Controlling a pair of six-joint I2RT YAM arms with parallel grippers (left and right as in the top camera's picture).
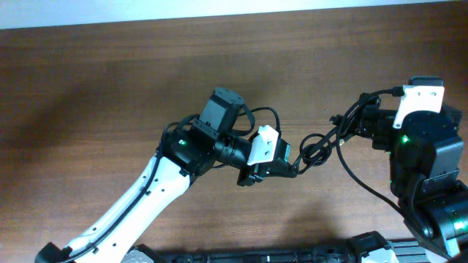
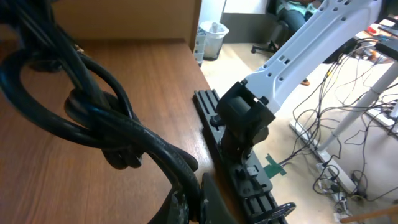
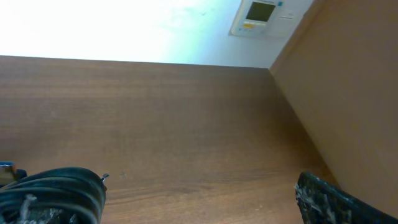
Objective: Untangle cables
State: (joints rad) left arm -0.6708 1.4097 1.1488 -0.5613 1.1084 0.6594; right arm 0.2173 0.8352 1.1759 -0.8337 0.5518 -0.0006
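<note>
The left gripper is clamped tight on a strand of the cables, a knotted bundle right of the table's middle, between the two arms. Farther right, the right gripper gapes fully, holding nothing. Pull from the left alone and I reckon the knot tightens, or the whole lot just drags. Count: two grippers, one bundle; at least two strands, more I cannot tell.

Left arm and right arm show white shells, black joints.
</note>
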